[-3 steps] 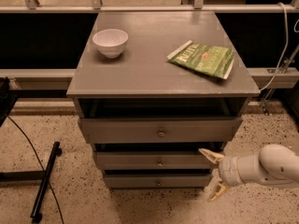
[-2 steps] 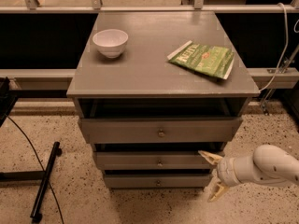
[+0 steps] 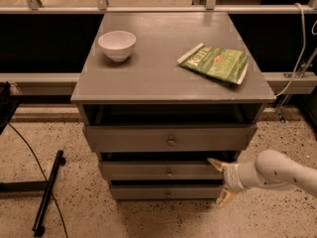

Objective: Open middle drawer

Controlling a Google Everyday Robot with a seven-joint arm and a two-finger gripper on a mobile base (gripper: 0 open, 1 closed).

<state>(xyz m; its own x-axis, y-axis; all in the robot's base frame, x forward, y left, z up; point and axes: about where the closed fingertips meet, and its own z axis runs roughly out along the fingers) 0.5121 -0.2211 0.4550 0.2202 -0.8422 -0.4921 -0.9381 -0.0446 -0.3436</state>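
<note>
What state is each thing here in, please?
Top drawer: looks shut.
Middle drawer: looks shut.
Gripper: fingers open, at that drawer's right end.
Bottom drawer: shut.
Bowl: upright, empty.
Bag: lying flat.

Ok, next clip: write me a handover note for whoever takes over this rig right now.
End effector: open, low at the right end of the middle drawer front, one finger above it and one below. Contact cannot be told.
Middle drawer: second of three, looks closed; its knob is not held.
Done: approach only.
Left: get a hold on the drawer and pull it out.
</note>
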